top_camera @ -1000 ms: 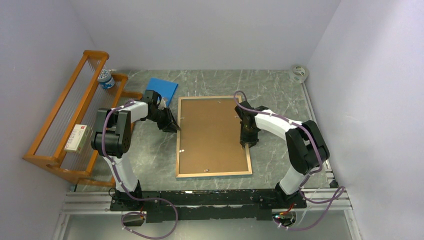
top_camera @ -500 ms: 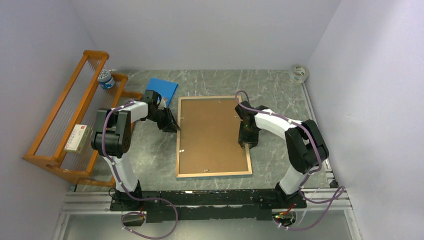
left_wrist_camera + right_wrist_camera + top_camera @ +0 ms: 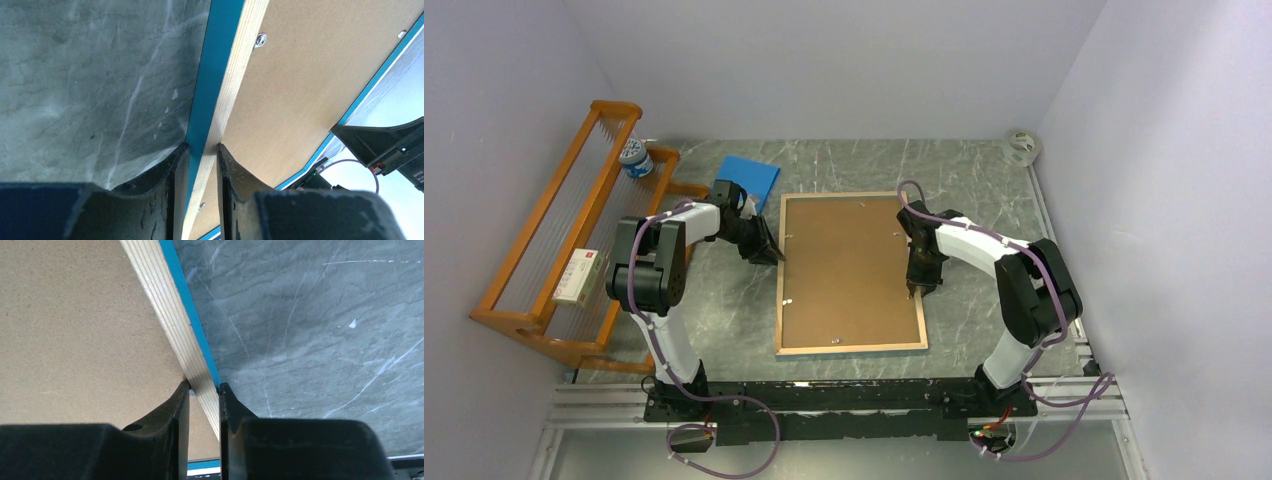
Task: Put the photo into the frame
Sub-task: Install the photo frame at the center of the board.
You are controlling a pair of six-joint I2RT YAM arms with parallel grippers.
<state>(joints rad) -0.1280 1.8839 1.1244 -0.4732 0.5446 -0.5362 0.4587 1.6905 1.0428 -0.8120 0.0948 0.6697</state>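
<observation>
Grey marbled tabletop [image 3: 984, 190] fills this white-walled cell, and we find the frame [image 3: 851, 348] lying face down near its middle, brown backing board [image 3: 849, 270] upward. We have bare marble to its right as far as the wall, and more beyond its far edge. On the left, the blue pad [image 3: 749, 178] sits just off the far-left corner and the orange rack [image 3: 554, 220] stands well apart. The near edge lies close to the arms' base rail [image 3: 844, 400]. From above, we only see both grippers resting at the long sides. The wrist cameras give us more. The left gripper [image 3: 774, 256] pinches the left rail, one finger [image 3: 172, 170] on the turquoise outer face and the other on the wood, with a metal clip [image 3: 260, 40] farther along. The right gripper [image 3: 914, 292] is closed on the right rail, pale wood between its tips. Both arms reach inward, elbows bent, wrists pitched down.
</observation>
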